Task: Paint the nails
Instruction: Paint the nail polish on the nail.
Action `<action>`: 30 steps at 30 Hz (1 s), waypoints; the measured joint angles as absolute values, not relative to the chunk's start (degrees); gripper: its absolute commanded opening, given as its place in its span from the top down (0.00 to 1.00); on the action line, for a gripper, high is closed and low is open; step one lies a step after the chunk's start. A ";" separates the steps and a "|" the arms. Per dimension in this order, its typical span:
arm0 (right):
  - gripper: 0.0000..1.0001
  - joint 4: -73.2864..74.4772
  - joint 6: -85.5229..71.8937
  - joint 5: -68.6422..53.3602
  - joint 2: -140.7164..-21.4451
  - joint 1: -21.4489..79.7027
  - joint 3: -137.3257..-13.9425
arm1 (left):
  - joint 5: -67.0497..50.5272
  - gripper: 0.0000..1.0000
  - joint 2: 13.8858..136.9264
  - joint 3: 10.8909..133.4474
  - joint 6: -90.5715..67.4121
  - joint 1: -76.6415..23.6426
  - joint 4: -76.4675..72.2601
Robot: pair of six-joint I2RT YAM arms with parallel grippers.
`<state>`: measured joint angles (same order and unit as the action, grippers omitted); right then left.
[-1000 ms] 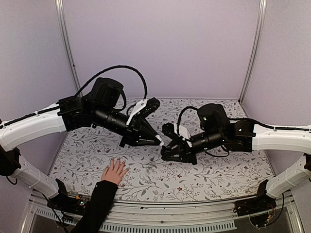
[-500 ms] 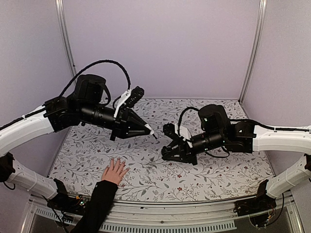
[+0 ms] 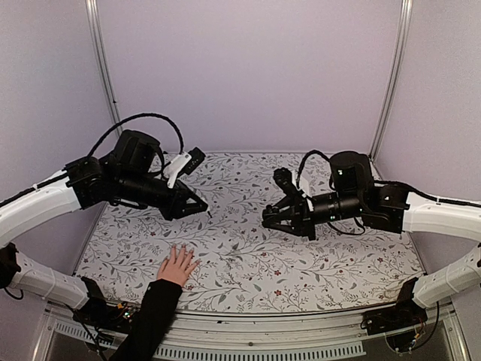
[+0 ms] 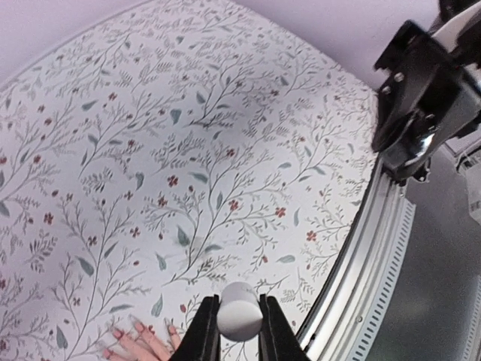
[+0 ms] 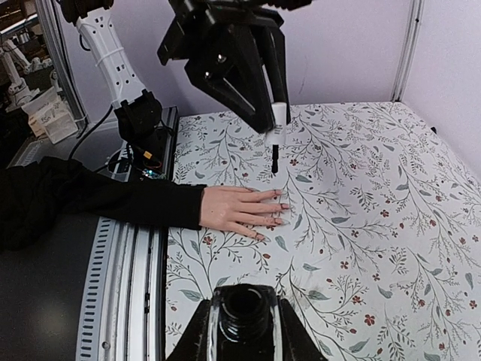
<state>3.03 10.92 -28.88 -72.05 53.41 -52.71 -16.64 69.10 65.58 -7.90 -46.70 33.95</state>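
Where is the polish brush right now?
In the right wrist view it hangs at upper centre: the brush, pinched in the left gripper, points down just past the fingertips of the hand, not touching it.

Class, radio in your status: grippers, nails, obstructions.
Left gripper shut on brush cap. Right gripper shut on open bottle. Nails clear of brush, hand flat. Nothing in between.

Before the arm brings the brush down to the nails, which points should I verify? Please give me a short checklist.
1. Brush cap gripped in left pincer: ok.
2. Open bottle held in right pincer: ok.
3. Hand lying flat on table: ok.
4. Brush over the nails: not ok, it hangs apart from the hand.
5. Polish on brush: cannot tell.
6. Which nails are already painted: cannot tell.
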 measured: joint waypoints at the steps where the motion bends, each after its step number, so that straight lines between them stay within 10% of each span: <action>1: 1.00 2.76 10.68 -29.04 -71.99 53.15 -52.60 | -15.25 1.00 68.84 64.62 -8.99 -46.70 34.61; 30: 1.00 -2.98 3.60 -33.54 -69.56 39.81 -50.46 | -6.96 1.00 81.38 56.07 -16.91 -38.57 37.32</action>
<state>-2.98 3.60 -33.54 -69.56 39.81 -50.46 -6.96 81.38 56.07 -16.91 -38.57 37.32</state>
